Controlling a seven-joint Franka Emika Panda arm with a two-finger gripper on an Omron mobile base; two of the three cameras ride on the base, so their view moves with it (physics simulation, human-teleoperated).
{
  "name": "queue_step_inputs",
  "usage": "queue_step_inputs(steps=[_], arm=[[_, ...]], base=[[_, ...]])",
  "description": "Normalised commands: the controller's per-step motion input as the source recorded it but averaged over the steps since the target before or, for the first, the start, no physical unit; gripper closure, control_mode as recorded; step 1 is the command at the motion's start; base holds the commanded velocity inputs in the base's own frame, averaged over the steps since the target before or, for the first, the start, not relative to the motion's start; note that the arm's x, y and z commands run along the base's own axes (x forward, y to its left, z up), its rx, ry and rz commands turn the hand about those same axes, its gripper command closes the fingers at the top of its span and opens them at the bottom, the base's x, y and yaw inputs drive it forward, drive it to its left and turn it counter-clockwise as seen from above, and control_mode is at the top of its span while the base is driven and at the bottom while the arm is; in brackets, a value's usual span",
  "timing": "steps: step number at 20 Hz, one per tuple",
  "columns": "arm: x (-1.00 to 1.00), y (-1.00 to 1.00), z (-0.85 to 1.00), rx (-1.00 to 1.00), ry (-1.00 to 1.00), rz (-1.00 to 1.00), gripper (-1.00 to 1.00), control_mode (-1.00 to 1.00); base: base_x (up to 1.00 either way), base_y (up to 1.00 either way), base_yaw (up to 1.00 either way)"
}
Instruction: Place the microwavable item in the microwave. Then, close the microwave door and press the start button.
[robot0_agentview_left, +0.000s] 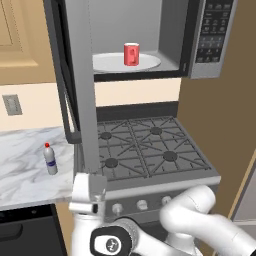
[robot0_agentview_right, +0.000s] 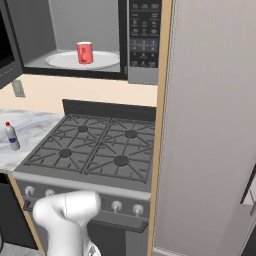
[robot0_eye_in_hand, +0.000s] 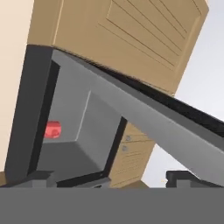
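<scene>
The two-finger gripper (robot0_eye_in_hand: 109, 177) stands wide open and holds nothing, pointing up from below at the wide grey-framed microwave door (robot0_eye_in_hand: 144, 116), which hangs open. Behind it, the large stainless-steel microwave (robot0_agentview_left: 200, 60) shows its pale interior, where the small red cylindrical cup (robot0_agentview_left: 131, 54) stands upright on the round white turntable plate (robot0_agentview_left: 107, 62). Below lies a dark gas stove (robot0_agentview_left: 145, 150); a small bottle with a red cap (robot0_agentview_left: 49, 159) stands on the marble counter (robot0_agentview_left: 20, 165) beside it.
</scene>
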Motion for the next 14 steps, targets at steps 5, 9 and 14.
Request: queue_step_inputs(steps=[5, 9, 14], arm=[[0.07, 0.68, 0.0, -0.08, 0.08, -0.13, -1.0, -1.0], [0.05, 0.5, 0.04, -0.01, 0.07, -0.16, -1.0, -1.0], [0.0, 0.12, 0.2, 0.0, 0.11, -0.2, -1.0, -1.0]], base=[[0.0, 0.0, 0.0], [0.0, 0.0, 0.0], [0.0, 0.0, 0.0]])
